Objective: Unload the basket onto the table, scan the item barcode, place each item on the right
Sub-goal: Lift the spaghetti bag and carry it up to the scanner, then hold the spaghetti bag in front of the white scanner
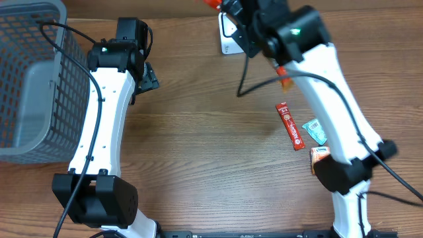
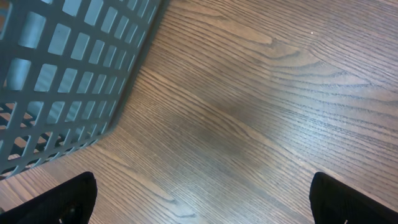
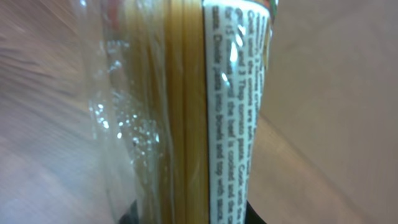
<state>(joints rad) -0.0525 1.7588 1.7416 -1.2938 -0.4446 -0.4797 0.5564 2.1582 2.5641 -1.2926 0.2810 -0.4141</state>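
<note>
The item is a long clear-plastic pack of spaghetti (image 3: 180,112) with a white printed label down one side. My right gripper (image 3: 186,214) is shut on it, and the pack fills the right wrist view. Overhead, the right gripper (image 1: 254,30) is at the table's far edge, with the pack's orange end (image 1: 285,76) sticking out toward the front. No barcode shows on the side I see. My left gripper (image 2: 202,199) is open over bare wood, nothing between its dark fingertips (image 2: 68,199). Overhead it (image 1: 147,73) is next to the basket.
A grey mesh basket (image 1: 26,79) stands at the far left, and its wall (image 2: 56,74) shows in the left wrist view. A white flat object (image 1: 228,41) lies partly under the right gripper. A red stick pack (image 1: 289,125), a teal packet (image 1: 315,131) and an orange packet (image 1: 319,155) lie at the right.
</note>
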